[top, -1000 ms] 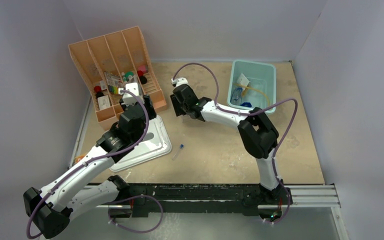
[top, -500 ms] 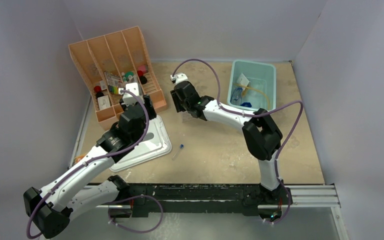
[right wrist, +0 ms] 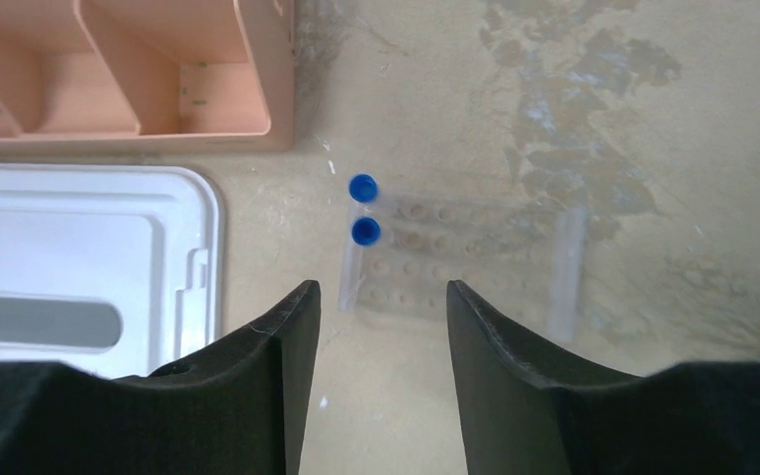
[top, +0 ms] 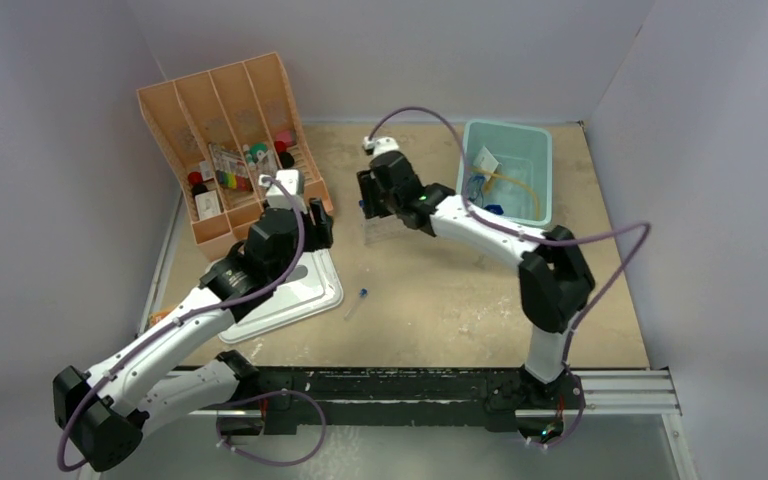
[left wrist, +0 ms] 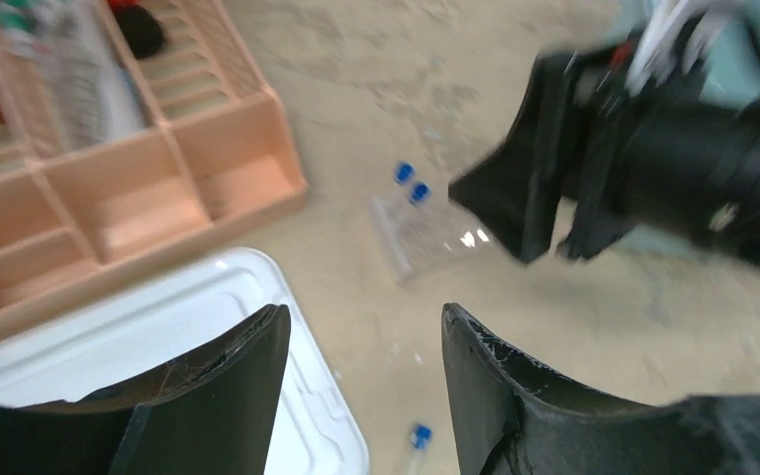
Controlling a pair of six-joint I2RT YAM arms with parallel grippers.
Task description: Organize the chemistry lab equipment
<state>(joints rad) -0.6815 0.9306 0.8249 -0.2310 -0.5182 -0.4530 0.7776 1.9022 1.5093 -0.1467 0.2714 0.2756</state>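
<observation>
A clear holed rack (right wrist: 465,262) lies on the table with two blue-capped test tubes (right wrist: 365,232) at its left end. My right gripper (right wrist: 380,289) hovers just short of the rack, open, with nothing between its fingers. It shows in the top view as the right gripper (top: 372,212) above the rack (top: 385,232). My left gripper (left wrist: 364,312) is open and empty, over the lid's right edge, facing the rack (left wrist: 426,233). A loose test tube (top: 357,303) lies on the table in front. Goggles, a tan tube and a packet sit in the teal bin (top: 545,170).
The orange divided organizer (top: 185,100) stands at the back left with small items in it. The white lid (top: 305,290) lies flat beside it, under my left arm. Grey walls close in the table on three sides.
My right gripper has risen higher above the table. My left gripper has shifted right, away from the organizer and toward the rack.
</observation>
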